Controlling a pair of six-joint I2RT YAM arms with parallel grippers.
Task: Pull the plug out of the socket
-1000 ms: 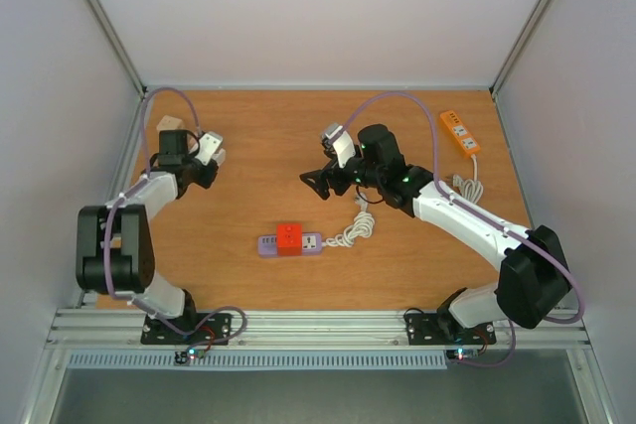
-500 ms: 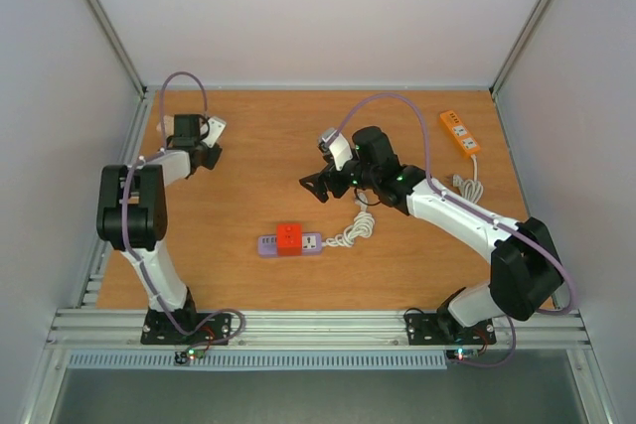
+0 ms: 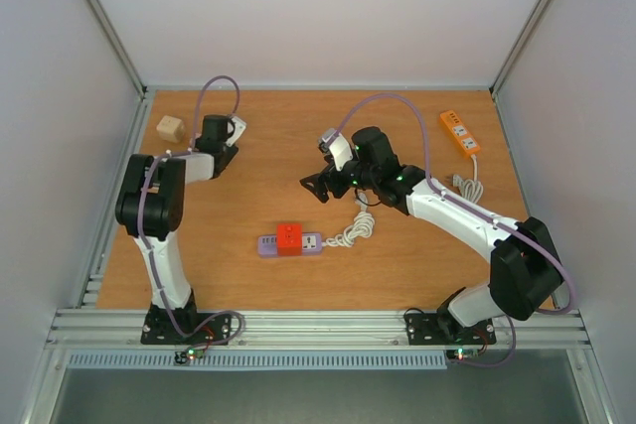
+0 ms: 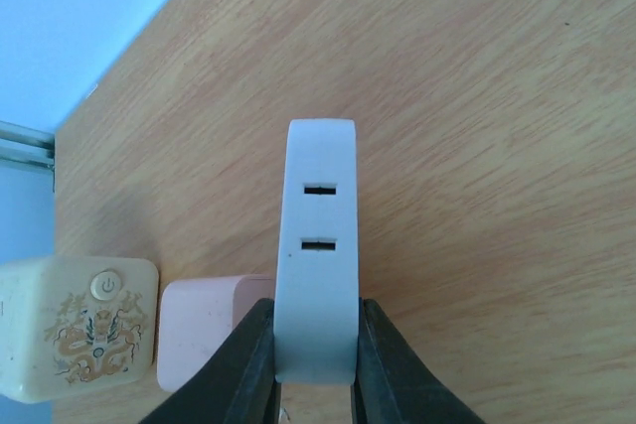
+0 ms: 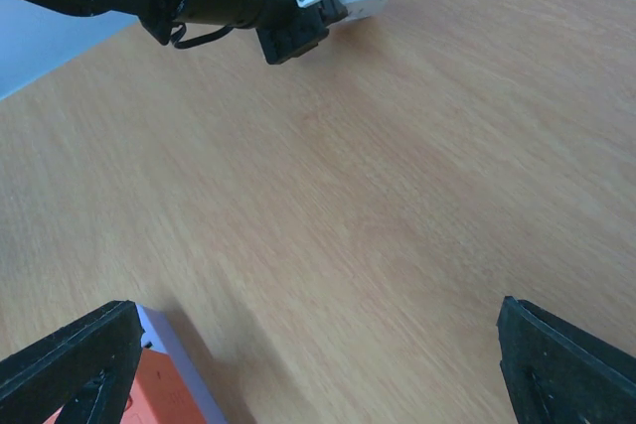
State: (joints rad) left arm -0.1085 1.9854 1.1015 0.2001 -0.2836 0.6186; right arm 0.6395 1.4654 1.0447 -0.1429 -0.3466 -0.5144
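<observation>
1. Two grippers: the left gripper (image 4: 313,350) pinched a white adapter (image 4: 320,235), far-left; the right gripper (image 3: 316,184) gaped empty.
2. On the tabletop (image 3: 397,275), the red plug (image 3: 289,236) sat in the purple socket (image 3: 311,243).
3. Approach step, I judged; next, the right gripper had to straddle the plug.

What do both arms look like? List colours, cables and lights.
Left arm and right arm: white links with black joints. A lilac cable loops along each. Small green lights show on the right arm. Each tool has black fingers.

Plug (image 3: 289,236) on socket strip (image 3: 311,243), cord coil (image 3: 350,233) to its right
</observation>
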